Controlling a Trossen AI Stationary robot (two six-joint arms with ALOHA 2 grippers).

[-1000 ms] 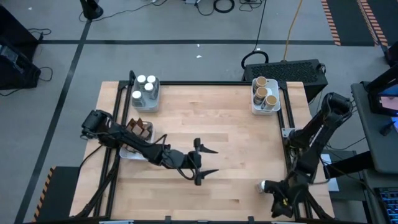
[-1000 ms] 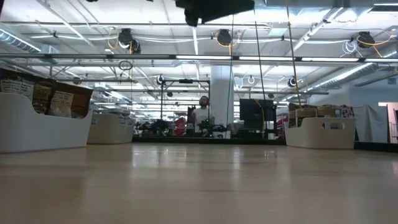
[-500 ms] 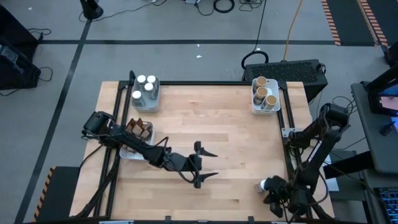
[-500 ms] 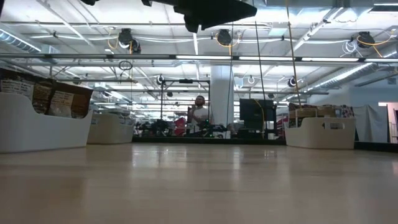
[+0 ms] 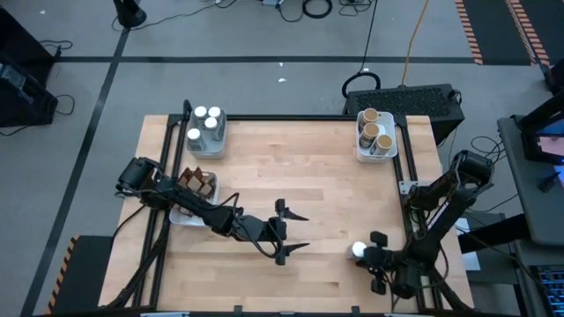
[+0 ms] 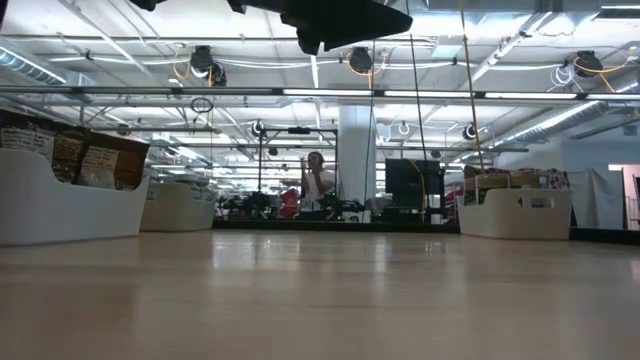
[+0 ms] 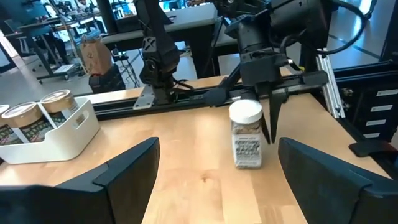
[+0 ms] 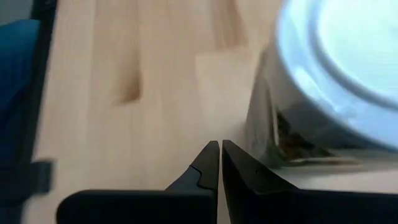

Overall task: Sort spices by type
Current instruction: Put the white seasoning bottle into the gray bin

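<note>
One white-lidded spice jar (image 5: 359, 251) stands upright on its base on the table near the near right corner; it also shows in the left wrist view (image 7: 247, 134). My right gripper (image 5: 373, 262) is shut, and its fingers point down at the jar's near-right side (image 7: 272, 124). My left gripper (image 5: 298, 232) hovers open over the middle of the table, facing the jar from the left. More white-lidded jars (image 5: 204, 123) sit in the far left tray, cork-topped jars (image 5: 374, 130) in the far right tray, and brown packets (image 5: 197, 182) in the left tray. My right gripper's shut fingers (image 7: 272, 124) stand upright close against the jar's wall (image 8: 267, 124) below the lid, on its near-right side. I cannot tell whether they touch it. The jar stays upright on the table.
White trays stand at the table's far left (image 5: 211, 145), far right (image 5: 377, 151) and left edge (image 5: 181, 214). Black rails (image 5: 405, 176) frame the table. A person (image 6: 318, 185) stands far off in the room behind. Bare wood (image 5: 300, 167) lies between the trays.
My right gripper has swung from the near right corner toward the table's left. The white-lidded jar now stands a little farther left and farther from the near edge than before. My left gripper has stayed almost still.
</note>
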